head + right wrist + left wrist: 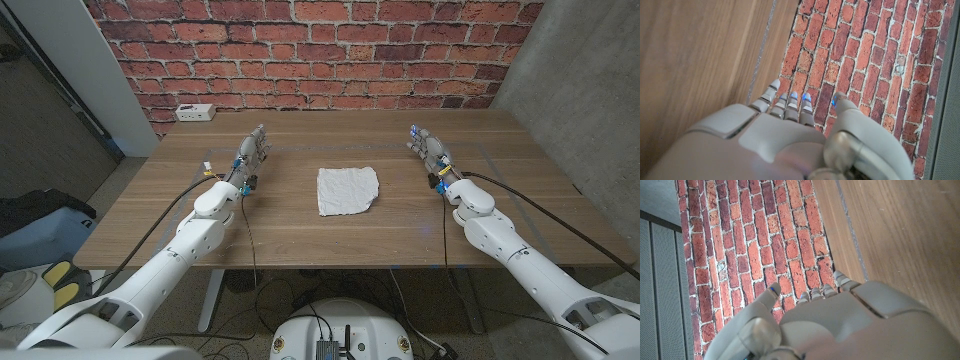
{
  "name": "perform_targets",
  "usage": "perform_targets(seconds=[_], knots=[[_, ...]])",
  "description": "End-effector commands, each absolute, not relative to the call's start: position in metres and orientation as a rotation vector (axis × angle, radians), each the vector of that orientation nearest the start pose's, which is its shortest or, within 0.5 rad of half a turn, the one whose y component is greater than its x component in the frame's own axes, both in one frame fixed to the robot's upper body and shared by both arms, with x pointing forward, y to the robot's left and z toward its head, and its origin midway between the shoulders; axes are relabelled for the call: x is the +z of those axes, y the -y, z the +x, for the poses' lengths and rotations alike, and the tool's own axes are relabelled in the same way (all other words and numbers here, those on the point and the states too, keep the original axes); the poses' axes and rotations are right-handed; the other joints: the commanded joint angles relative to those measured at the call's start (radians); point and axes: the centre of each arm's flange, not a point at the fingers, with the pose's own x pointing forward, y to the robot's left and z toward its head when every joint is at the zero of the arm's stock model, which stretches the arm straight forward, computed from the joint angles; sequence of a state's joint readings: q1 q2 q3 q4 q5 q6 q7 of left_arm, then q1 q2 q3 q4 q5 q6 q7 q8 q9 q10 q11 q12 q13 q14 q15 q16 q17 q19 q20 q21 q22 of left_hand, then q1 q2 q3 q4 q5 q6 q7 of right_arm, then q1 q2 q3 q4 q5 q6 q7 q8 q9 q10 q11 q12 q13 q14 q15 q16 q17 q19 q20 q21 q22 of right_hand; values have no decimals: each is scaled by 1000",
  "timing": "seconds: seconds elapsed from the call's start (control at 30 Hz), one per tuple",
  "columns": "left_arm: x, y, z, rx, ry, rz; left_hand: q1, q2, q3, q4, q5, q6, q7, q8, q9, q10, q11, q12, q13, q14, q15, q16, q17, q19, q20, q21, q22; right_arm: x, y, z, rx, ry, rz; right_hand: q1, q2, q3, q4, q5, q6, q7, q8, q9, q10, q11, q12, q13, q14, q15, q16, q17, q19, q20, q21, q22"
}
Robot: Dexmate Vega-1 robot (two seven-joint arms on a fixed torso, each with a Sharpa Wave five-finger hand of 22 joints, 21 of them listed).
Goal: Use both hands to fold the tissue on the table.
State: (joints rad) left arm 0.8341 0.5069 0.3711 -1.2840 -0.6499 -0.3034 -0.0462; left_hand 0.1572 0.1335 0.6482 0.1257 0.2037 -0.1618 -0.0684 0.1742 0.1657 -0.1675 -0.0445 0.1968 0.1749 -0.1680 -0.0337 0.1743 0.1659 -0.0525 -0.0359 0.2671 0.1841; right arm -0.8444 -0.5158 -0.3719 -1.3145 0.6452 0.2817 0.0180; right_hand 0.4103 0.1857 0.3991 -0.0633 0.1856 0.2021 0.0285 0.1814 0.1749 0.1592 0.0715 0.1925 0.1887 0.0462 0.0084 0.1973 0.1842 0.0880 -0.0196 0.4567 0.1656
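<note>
In the head view, the tissue point(348, 190) lay flat and unfolded near the middle of the wooden table point(300, 245), a roughly square white sheet with a slightly ragged edge. The left hand point(254, 153) stood at about ten o'clock from the tissue, well apart from it, fingers extended toward the brick wall point(320, 50) and holding nothing. The right hand point(428, 148) stood at about two o'clock from the tissue, likewise well apart, fingers stretched out and empty. A white power strip point(194, 112) sat at the table's far edge, at about eleven o'clock from the tissue. In the left wrist view, the back of the left hand point(840, 325) appeared with its fingers point(826, 290) straight and close together, the thumb point(771, 296) set apart, nothing in its grasp, with wall and table beyond. In the right wrist view, the right hand point(770, 145) showed the same posture: fingers point(790, 102) extended side by side, thumb point(842, 105) apart, gripping nothing.
</note>
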Motion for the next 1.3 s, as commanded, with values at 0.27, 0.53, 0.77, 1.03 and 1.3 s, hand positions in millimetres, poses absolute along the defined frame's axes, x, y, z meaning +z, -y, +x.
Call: perform_targets(seconds=[0.27,0.53,0.77,1.03,1.3], knots=[[-21,-291,648,-165,608,130,37,47,14,-26,-17,54,10,19,4,63,12,24,2,-2,-11,15,1,6,12,5,3,-24,282,647,159,546,-53,42,-20,15,-34,3,32,18,12,4,17,20,9,2,29,34,11,1,27,30,-6,6],[-13,-288,644,-139,598,270,49,27,14,-54,-27,163,31,28,6,159,24,36,4,112,40,22,1,-9,77,-11,6,-19,276,639,124,511,-168,59,-20,20,-49,7,53,19,16,5,37,22,14,4,58,56,21,4,37,70,-13,8],[-6,-283,641,-119,583,398,52,22,18,-65,-29,228,27,29,6,215,28,40,5,163,54,20,2,-20,120,-21,7,-17,271,633,94,479,-250,64,-16,23,-52,9,65,17,18,5,46,21,17,4,70,52,26,7,43,70,-16,8],[0,-275,637,-116,572,527,54,21,24,-73,-31,280,20,33,7,246,20,39,6,177,69,13,3,-51,161,-36,8,-16,268,625,63,446,-342,69,-10,27,-52,10,72,16,19,6,51,19,17,5,74,50,28,9,48,64,-17,9],[5,-265,631,-82,565,701,53,17,27,-80,-32,339,23,36,8,286,19,41,8,166,84,7,3,-85,181,-49,10,-16,261,616,5,392,-473,74,-5,31,-52,12,81,9,20,6,58,13,19,6,71,43,27,11,48,56,-22,9]])
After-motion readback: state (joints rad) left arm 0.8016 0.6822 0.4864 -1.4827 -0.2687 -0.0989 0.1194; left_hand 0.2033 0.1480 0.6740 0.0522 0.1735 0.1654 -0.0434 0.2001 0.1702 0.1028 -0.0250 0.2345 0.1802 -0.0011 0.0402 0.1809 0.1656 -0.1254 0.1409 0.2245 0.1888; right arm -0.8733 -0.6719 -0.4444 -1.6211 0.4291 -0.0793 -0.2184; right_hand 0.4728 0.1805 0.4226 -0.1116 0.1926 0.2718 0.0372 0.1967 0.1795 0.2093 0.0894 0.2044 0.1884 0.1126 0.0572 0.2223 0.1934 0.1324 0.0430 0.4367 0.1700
